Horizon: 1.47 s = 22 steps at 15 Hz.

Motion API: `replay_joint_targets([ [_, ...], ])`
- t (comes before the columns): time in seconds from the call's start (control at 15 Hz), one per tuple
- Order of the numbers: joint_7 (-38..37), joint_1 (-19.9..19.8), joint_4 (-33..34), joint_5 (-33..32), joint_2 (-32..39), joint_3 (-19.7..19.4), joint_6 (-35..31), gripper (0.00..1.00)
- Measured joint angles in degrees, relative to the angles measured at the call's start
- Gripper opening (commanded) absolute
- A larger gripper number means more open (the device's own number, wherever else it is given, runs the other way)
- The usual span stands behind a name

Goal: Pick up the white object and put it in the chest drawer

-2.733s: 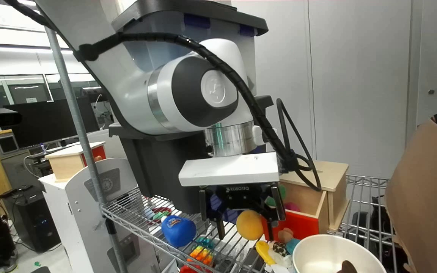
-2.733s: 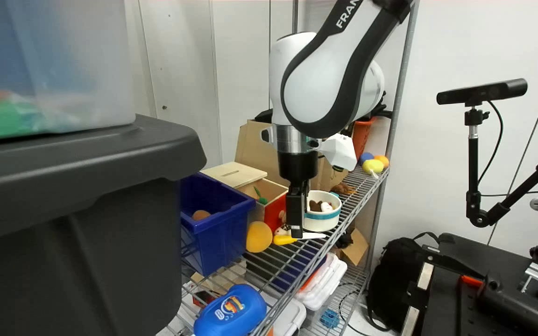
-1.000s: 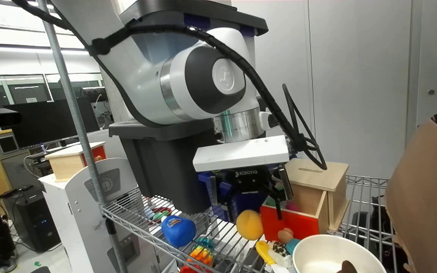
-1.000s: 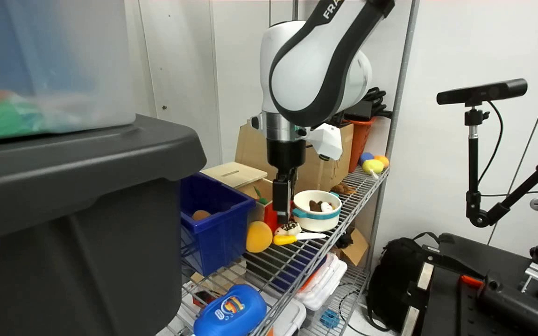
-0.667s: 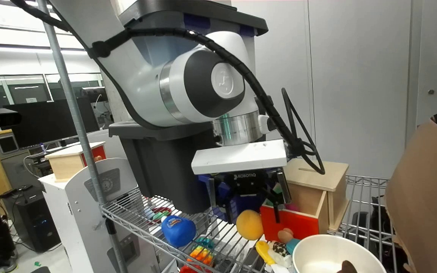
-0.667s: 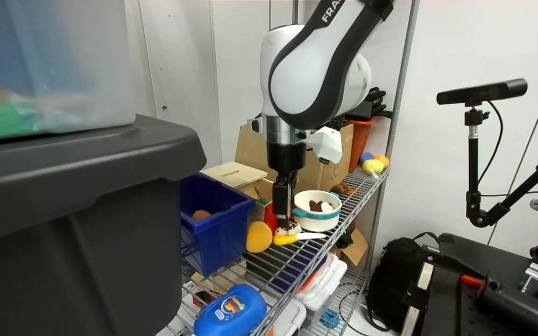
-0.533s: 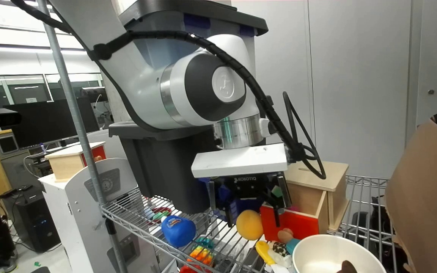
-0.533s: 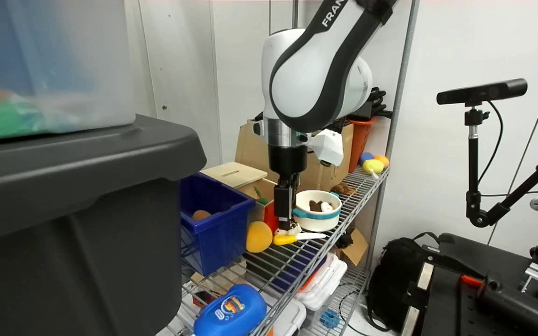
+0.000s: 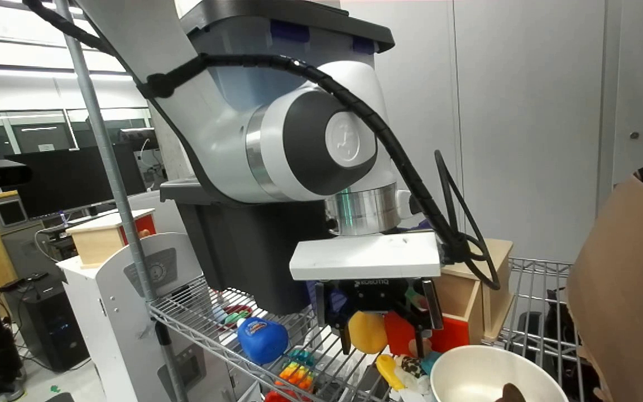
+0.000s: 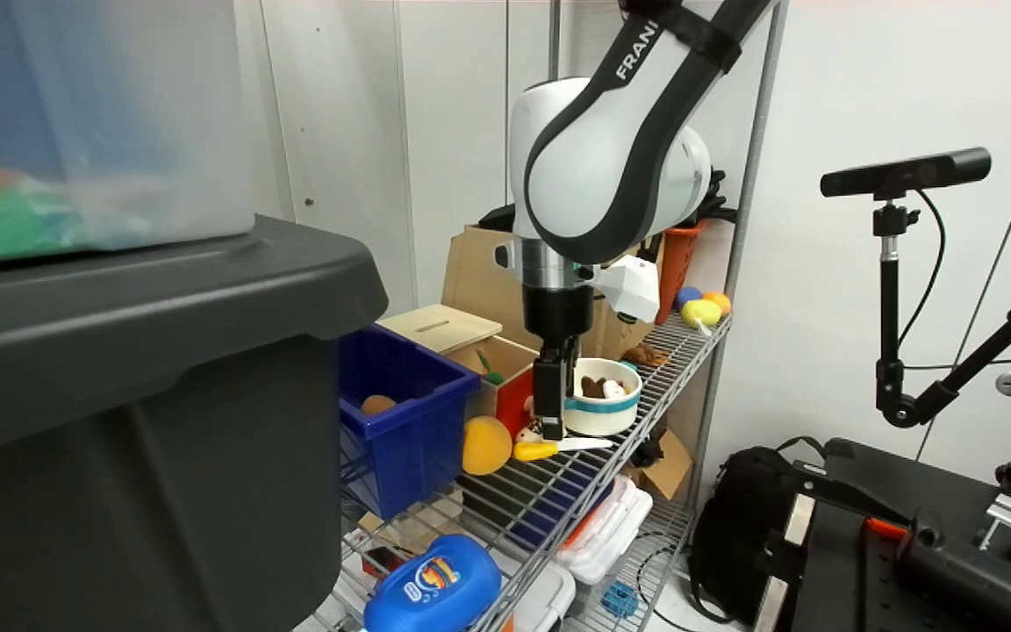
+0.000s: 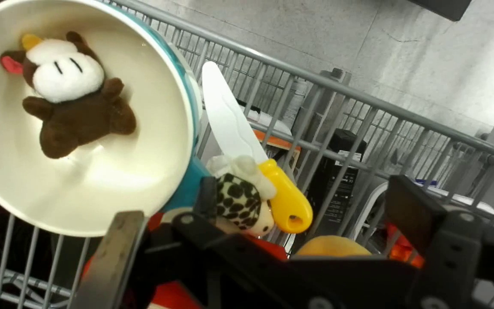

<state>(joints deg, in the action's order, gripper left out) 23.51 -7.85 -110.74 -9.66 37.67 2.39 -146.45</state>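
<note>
At wrist-view centre, the whitish toy (image 11: 240,198) is flanked by knife (image 11: 239,138) and pot (image 11: 159,98), holding a plush cow (image 11: 86,115). In an exterior view, the chest drawer (image 9: 455,333), lower right, is partly blocked by the spread gripper (image 9: 382,345).

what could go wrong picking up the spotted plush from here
The toy knife appears to touch the spotted plush, so the open gripper might pinch both. The teal handle of the white pot sits right beside the plush; the gripper could knock it. The open chest drawer already holds a green item, which may leave the plush poorly seated.
</note>
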Motion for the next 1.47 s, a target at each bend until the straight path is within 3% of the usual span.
replay_joint_targets([
  [1.47,1.72,-1.22,3.82,-0.19,1.91,-0.74,0.09,1.0],
])
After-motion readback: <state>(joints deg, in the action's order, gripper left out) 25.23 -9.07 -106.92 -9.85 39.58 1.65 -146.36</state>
